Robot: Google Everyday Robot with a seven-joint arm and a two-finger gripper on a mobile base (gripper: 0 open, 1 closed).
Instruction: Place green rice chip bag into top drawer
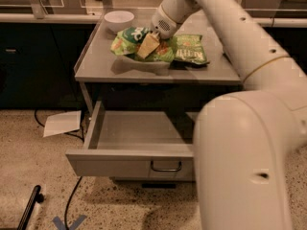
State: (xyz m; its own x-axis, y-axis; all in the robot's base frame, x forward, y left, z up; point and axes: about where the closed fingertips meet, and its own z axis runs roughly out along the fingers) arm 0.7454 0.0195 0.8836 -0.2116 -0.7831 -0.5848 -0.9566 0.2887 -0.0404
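The green rice chip bag (128, 40) is bright green and crinkly, at the middle of the grey table top (96, 68). It hangs slightly above the surface with a shadow under it. My gripper (149, 44) reaches down from the upper right and is shut on the bag's right part, one tan finger (148, 46) showing across it. The top drawer (134, 128) stands pulled open below the table, with nothing in it that I can see. Its bar handle (166, 166) faces front. My white arm covers the drawer's right side.
A darker olive bag lettered KETTLE (190, 49) lies just right of the gripper. A white bowl (119, 19) stands at the table's back left. A sheet of paper (62, 123) and a black cable (72, 200) lie on the floor left of the drawer.
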